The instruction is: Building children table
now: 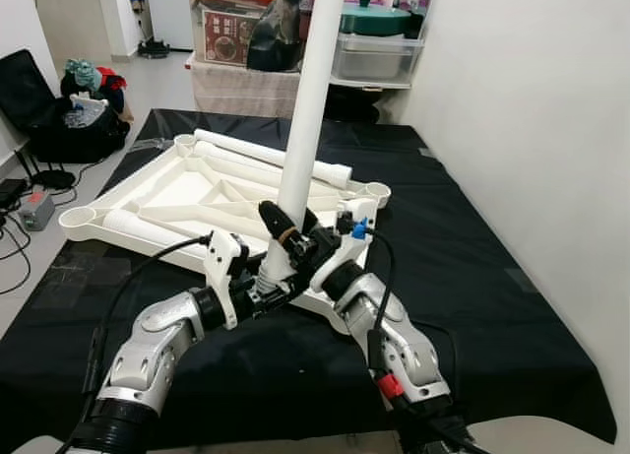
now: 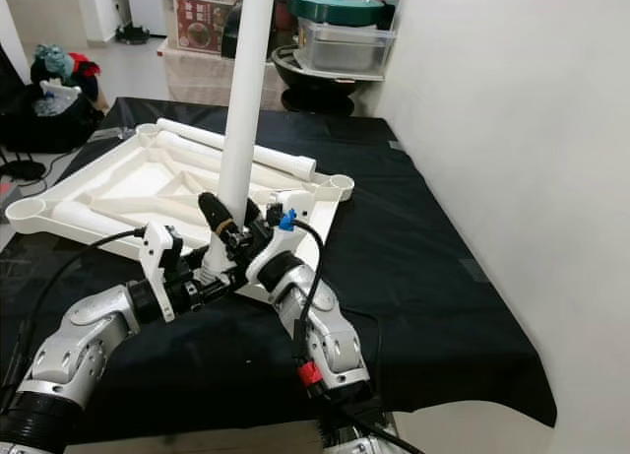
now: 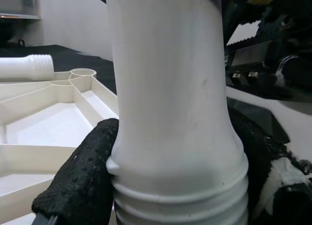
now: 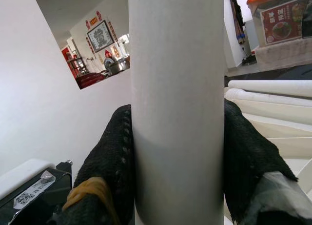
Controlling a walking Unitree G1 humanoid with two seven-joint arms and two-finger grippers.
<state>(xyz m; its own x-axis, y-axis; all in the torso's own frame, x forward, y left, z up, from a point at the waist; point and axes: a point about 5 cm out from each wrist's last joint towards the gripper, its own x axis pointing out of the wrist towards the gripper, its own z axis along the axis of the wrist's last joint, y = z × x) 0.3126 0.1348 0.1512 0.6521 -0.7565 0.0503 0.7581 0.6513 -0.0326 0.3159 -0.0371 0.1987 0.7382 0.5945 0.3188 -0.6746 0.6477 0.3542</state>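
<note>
While both grippers clamp the same white table leg (image 1: 313, 90), what matters is its long axis: it stands nearly upright, tipped slightly toward the right, over the near right corner of the upturned white tabletop (image 1: 148, 193), with its ribbed, threaded foot low between the fingers; whether it is seated in a socket cannot be told. From the left, the left gripper (image 1: 264, 282) pinches the leg just above the ribs, its black dimpled pads (image 3: 80, 176) pressed against smooth matte plastic; the right gripper (image 1: 295, 232) closes on the shaft slightly higher. Two spare legs lie across the ribbed underside; round corner sockets (image 1: 378, 191) sit open; black cloth (image 1: 472, 277) covers the work table.
</note>
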